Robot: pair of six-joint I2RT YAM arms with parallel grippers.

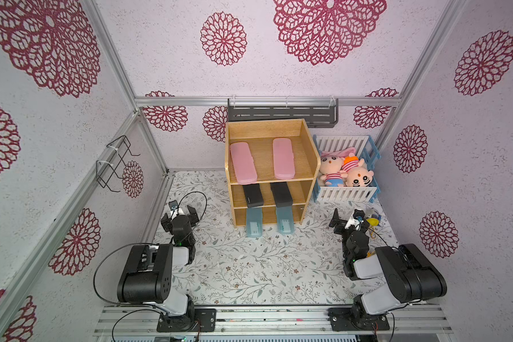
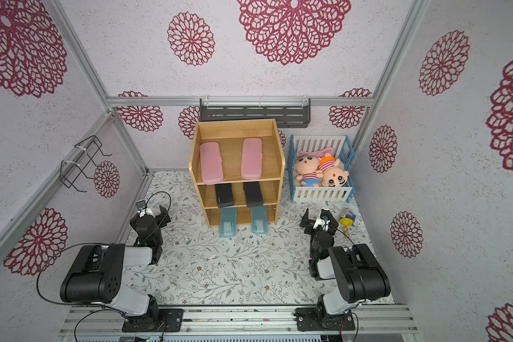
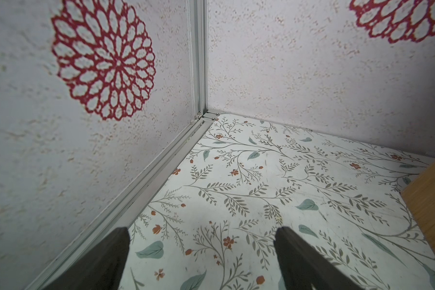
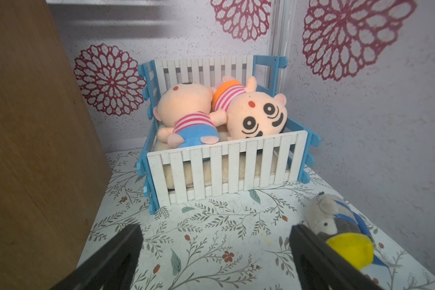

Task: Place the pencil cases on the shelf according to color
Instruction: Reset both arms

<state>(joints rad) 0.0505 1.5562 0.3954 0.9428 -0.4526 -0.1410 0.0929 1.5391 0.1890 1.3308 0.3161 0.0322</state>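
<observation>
The left fingers (image 3: 106,261) stand wide apart with nothing between them. There is only the flowered table (image 3: 261,175) below and the corner of the walls ahead. The right fingers (image 4: 116,258) are also wide apart and empty. A small grey and yellow plush toy (image 4: 337,236) lies just beside one of them, and I cannot tell if it touches. Both arms are low over the table, one at each side of the shelf (image 1: 309,148) and apart from it.

On the shelf every case has its place. The two pink cases (image 1: 242,163) lie side by side on the top tier, the two black cases (image 1: 253,195) on the middle tier, and the two light blue cases (image 1: 253,223) on the bottom tier. The front ends of the blue ones come out past the open front of the shelf.

So I judge that the sorting is complete, and the step in hand is only to rest away from the shelf. To do it well, the fingers are best left apart. If they move at all, they should go straight away from the shelf front, because a sideways sweep could catch the blue ends and pull them out. The right arm must mind the plush toy and the white and blue crib (image 4: 226,160) ahead of it. A soft push on each blue end would probably seat it deeper.
</observation>
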